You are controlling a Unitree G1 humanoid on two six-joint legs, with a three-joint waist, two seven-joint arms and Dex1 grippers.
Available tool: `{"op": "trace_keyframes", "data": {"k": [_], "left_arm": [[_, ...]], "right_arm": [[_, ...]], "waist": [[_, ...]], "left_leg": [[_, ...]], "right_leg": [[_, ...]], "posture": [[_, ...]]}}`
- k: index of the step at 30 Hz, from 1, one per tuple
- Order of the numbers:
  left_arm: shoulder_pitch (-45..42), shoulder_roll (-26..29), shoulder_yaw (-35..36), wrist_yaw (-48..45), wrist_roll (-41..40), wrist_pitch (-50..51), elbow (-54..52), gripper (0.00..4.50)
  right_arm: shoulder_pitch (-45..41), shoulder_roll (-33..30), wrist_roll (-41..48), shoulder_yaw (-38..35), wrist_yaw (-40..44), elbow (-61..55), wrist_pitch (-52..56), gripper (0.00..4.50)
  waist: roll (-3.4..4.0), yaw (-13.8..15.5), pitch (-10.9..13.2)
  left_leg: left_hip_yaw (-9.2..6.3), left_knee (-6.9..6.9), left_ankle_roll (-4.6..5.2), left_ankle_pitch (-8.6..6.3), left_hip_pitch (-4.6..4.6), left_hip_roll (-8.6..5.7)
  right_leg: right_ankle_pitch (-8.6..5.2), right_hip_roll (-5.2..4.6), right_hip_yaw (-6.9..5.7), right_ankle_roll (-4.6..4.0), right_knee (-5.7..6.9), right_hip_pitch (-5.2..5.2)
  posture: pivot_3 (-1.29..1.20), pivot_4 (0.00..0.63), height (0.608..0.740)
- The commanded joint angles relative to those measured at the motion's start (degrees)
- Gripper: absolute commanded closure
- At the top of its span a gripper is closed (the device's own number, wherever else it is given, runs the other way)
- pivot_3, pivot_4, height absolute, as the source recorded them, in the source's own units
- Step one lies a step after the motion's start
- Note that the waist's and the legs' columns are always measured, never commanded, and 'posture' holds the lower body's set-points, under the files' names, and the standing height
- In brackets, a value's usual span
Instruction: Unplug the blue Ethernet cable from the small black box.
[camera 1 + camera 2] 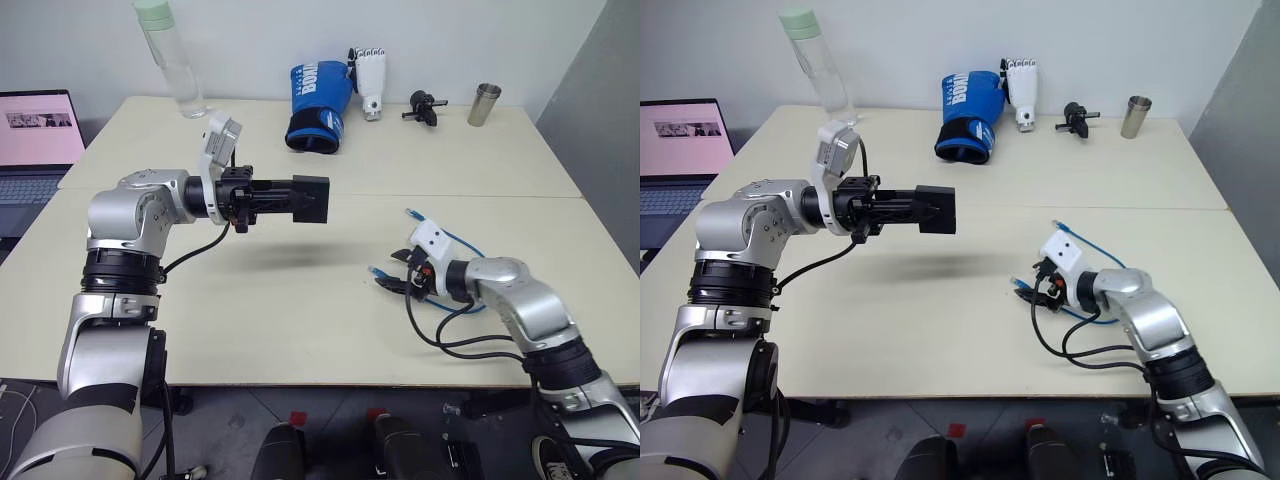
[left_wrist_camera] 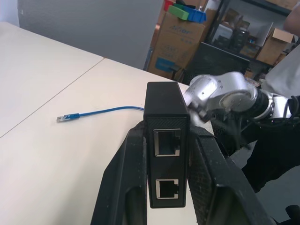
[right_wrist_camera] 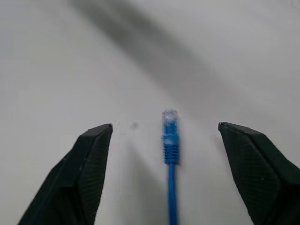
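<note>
Blue Ethernet cable [image 3: 169, 154] lies loose on the cream bench [image 1: 300, 320], unplugged; one plug end rests flat between the two spread fingers of the right claw [image 3: 165, 140], touching neither, so that claw stands wide and holds nothing. In the left eye view this claw sits low over the bench at about 4 o'clock, with the cable curling behind it and its other plug end lying just beyond, toward 2 o'clock. The left claw [image 2: 166, 183] is clamped on the small black box [image 1: 310, 199], which it holds level in the air above the bench, near the middle of the scene and well apart from the cable. In the left wrist view the box shows two empty ports, one above the other, on the face between the fingers [image 2: 119, 187]. Along the far edge of the bench, around 12 o'clock, stand a clear bottle with a pale green cap [image 1: 170, 55], a blue boxing glove [image 1: 318, 105], a white robotic hand [image 1: 370, 80], a small black knobbed gadget [image 1: 424, 106] and a metal cup [image 1: 484, 104]. An open laptop [image 1: 35, 140] sits off the bench at 10 o'clock.
</note>
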Motion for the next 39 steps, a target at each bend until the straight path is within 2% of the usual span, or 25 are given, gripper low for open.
{"op": "trace_keyframes", "data": {"k": [1,5,9,13,16,18,20,26,34,36,38,39], "left_arm": [[-0.16,1.46,2.66,0.97,-0.77,-1.19,-0.9,3.71],[0.6,1.93,4.68,4.07,-0.15,-2.57,-0.27,3.71],[1.64,1.71,8.1,11.2,1.61,-7.67,2.33,3.71],[2.82,0.78,11.15,23.7,6.31,-17.36,9.05,3.71],[4.21,0.2,10.38,29.33,10.43,-24.66,11.87,3.71],[5.89,-2.44,10.72,42.44,15.27,-31.21,15.97,3.71],[7.16,-5.09,10.92,50.49,17.98,-35.89,19.59,3.71],[6.41,-9.52,10.48,58.11,20.72,-43.65,29.63,3.71],[7.22,-12.17,9.97,62.44,23.16,-50.23,37.68,3.71],[7.2,-12.04,10.22,62.73,23.09,-50.62,38.17,3.01],[7.23,-11.76,10.69,62.07,22.46,-50.47,37.82,2.69],[7.22,-11.54,10.9,61.75,22.19,-50.3,37.59,2.39]], "right_arm": [[-4.56,-1.43,11.3,-8.37,1.03,-8.51,11.65,0.04],[-9.58,-2.03,19.72,-15.03,0.41,-11.64,18.02,0.04],[-13.61,-0.98,24.02,-19.35,-3.96,-14.12,20.4,0.04],[-12.53,0.41,22.99,-17.04,-8.15,-19.06,17.44,0.04],[-12.06,1.06,22.76,-15.91,-9.73,-20.42,16.14,0.04],[-10.64,1.3,20.71,-13.41,-10.6,-21.01,13.76,0.04],[-9.48,1.54,19.76,-11.96,-11.13,-21.06,11.94,0.04],[-8.22,1.72,19.54,-10.58,-11.61,-19.85,9.7,0.04],[-8.13,1.46,19.26,-10.32,-12.16,-18.82,8.6,0.04],[-8.06,1.38,19.1,-10.25,-12.23,-18.81,8.54,0.0],[-7.9,1.33,19.11,-10.25,-12.31,-18.84,8.54,0.0],[-7.81,1.32,19.16,-10.25,-12.37,-18.92,8.56,0.0]], "waist": [[0.0,0.0,0.0],[0.0,-0.01,0.0],[0.0,0.0,0.0],[-0.01,0.03,-0.01],[-0.01,0.03,-0.01],[-0.01,0.16,-0.02],[-0.04,0.32,-0.03],[-0.08,0.4,-0.05],[-0.09,0.34,-0.06],[-0.09,0.3,-0.06],[-0.09,0.22,-0.06],[-0.09,0.21,-0.06]], "left_leg": [[0.0,0.0,0.0,0.0,0.0,0.0],[-0.02,-0.01,0.01,-0.01,0.04,0.0],[-0.03,-0.03,0.01,-0.01,0.04,0.01],[-0.03,-0.03,0.01,-0.01,0.04,0.0],[-0.01,-0.04,0.02,-0.01,0.03,0.01],[-0.01,-0.03,0.02,-0.01,0.02,0.0],[-0.04,-0.02,0.02,-0.01,0.03,-0.01],[-0.04,0.02,0.01,-0.01,-0.07,-0.05],[-0.06,0.0,0.01,-0.01,-0.02,-0.06],[-0.04,0.0,0.01,-0.01,0.02,-0.07],[-0.04,0.0,0.01,-0.01,0.05,-0.06],[-0.04,0.0,0.01,-0.01,0.04,-0.05]], "right_leg": [[0.0,0.0,0.0,0.0,0.01,0.0],[-0.03,0.0,-0.03,-0.03,0.02,0.02],[-0.04,0.0,-0.04,-0.04,0.03,0.02],[-0.04,0.0,-0.04,-0.04,0.03,0.02],[-0.04,-0.02,-0.01,-0.04,0.06,0.0],[-0.04,-0.04,-0.02,-0.05,0.06,0.0],[-0.04,-0.07,-0.06,-0.04,0.03,0.03],[-0.04,-0.13,-0.1,-0.03,0.05,0.0],[-0.03,-0.12,-0.13,-0.04,0.06,0.04],[-0.04,-0.12,-0.11,-0.03,0.09,0.05],[-0.04,-0.11,-0.1,-0.03,0.1,0.07],[-0.04,-0.09,-0.11,-0.03,0.1,0.06]], "posture": [[0.0,0.15,0.74],[0.0,0.15,0.74],[0.0,0.15,0.74],[0.0,0.15,0.74],[0.0,0.15,0.74],[0.0,0.15,0.74],[0.0,0.15,0.74],[0.0,0.15,0.74],[0.0,0.15,0.74],[0.0,0.15,0.74],[0.0,0.15,0.74],[0.0,0.15,0.74]]}}
